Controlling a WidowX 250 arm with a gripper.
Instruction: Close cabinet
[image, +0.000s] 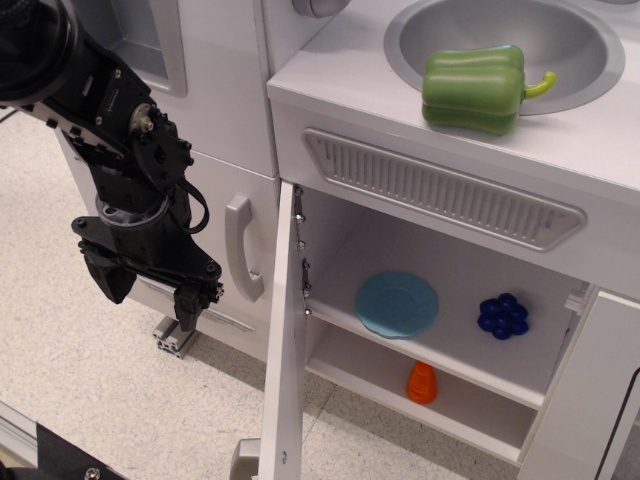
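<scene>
The cabinet (450, 260) is a white compartment under the sink counter, and its two white shelves show. Its wide white door (285, 370) stands swung open towards me, seen edge-on, with silver hinges (302, 255) along its inner edge. Part of its grey handle (245, 462) shows at the bottom edge. My black gripper (150, 297) hangs to the left of the open door, apart from it. It points down, with its two fingers (188, 305) spread open and nothing between them.
A blue plate (397, 304) and blue grapes (503, 315) lie on the upper shelf, and an orange cone-shaped toy (422, 382) on the lower. A green pepper (475, 88) sits at the sink's front edge. A taller door with a curved handle (243, 245) is behind the gripper. A narrow door (590, 400) is at the right.
</scene>
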